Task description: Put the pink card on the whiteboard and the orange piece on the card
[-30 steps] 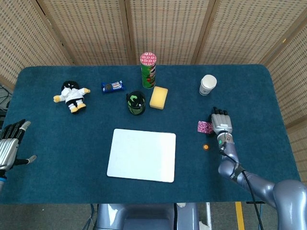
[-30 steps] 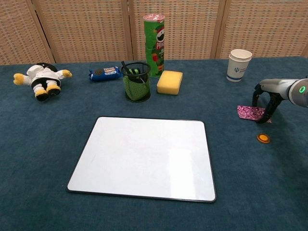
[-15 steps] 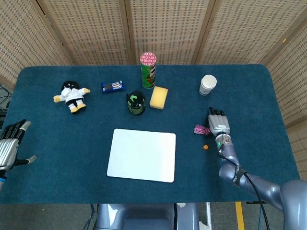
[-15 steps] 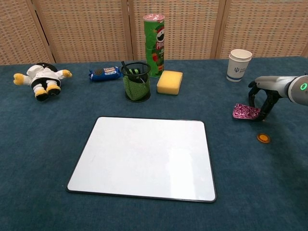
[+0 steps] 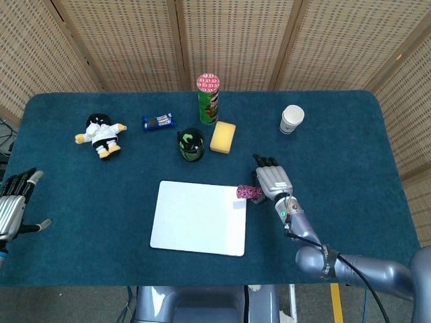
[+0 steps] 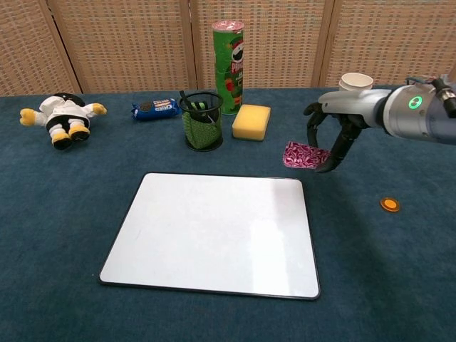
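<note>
My right hand pinches the pink patterned card and holds it in the air, just beyond the far right corner of the whiteboard. The whiteboard lies flat and bare in the middle of the blue table. In the chest view the small round orange piece lies on the cloth to the right of the board; in the head view my right arm hides it. My left hand hangs at the table's left edge, fingers apart and holding nothing.
Along the back stand a green chip can, a black mesh pen cup, a yellow sponge and a white paper cup. A snack packet and a plush toy lie at the back left.
My right hand has lifted the pink card off the cloth and carried it left, from beside the orange piece to the whiteboard's far right corner. The left hand has not moved.
</note>
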